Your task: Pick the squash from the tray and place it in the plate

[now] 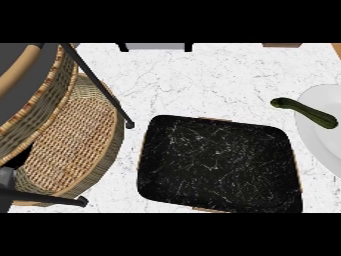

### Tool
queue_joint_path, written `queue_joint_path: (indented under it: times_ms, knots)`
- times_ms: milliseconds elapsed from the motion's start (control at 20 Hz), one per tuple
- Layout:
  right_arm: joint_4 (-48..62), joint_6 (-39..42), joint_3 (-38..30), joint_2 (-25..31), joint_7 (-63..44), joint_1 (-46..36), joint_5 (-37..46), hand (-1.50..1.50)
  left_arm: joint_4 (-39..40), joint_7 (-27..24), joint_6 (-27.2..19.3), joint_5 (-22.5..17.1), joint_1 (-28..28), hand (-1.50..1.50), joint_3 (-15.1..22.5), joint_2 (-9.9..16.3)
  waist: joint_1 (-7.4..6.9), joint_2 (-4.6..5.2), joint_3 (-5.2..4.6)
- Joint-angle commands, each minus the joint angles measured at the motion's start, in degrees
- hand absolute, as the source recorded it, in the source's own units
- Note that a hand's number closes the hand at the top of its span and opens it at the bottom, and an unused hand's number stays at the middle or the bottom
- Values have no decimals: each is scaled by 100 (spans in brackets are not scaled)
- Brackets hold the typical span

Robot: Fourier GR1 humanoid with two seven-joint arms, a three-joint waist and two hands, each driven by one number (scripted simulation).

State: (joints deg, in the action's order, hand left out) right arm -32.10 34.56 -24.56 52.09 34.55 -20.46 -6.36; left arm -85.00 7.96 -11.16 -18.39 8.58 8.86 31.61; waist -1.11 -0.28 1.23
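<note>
- Dark green curved squash (306, 112) lies across left rim of white round plate (334, 135), stem end hanging over counter.
- Black marbled tray (217, 165), left of plate, holds nothing.
- Only part of left hand in view; can't tell hands' state.
- Risk: squash overhangs rim, a nudge could tip it off plate.

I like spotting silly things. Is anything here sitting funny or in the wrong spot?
Yes, a little. The squash lies half on the white plate at the right, its stem end poking out past the rim over the counter. The black tray holds nothing. Only part of the left hand shows.
</note>
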Motion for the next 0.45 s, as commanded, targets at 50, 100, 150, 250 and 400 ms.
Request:
queue_joint_path:
  times_ms: [50, 100, 150, 250, 400]
  knots:
    - [310, 759, 97, 275, 823, 7, 129, -150, 150, -17, -291, 93, 178, 0, 309, -672, 49, 98, -93]
    - [378, 852, 88, 330, 1027, 284, 142, -150, 300, -75, -228, 31, 38, 0, 196, -577, 90, 98, -92]
    - [427, 632, 108, 361, 877, 18, 175, -150, 265, -28, -216, 37, 157, 0, 306, -660, 41, 116, -90]
    - [466, 616, 199, 383, 995, 142, 259, -150, 138, -224, -220, 31, -148, 0, 296, -651, 5, 94, -92]
    - [649, 666, 224, 484, 1075, 71, 262, -150, 296, -16, -216, 16, 200, 0, 200, -524, 35, 116, -84]
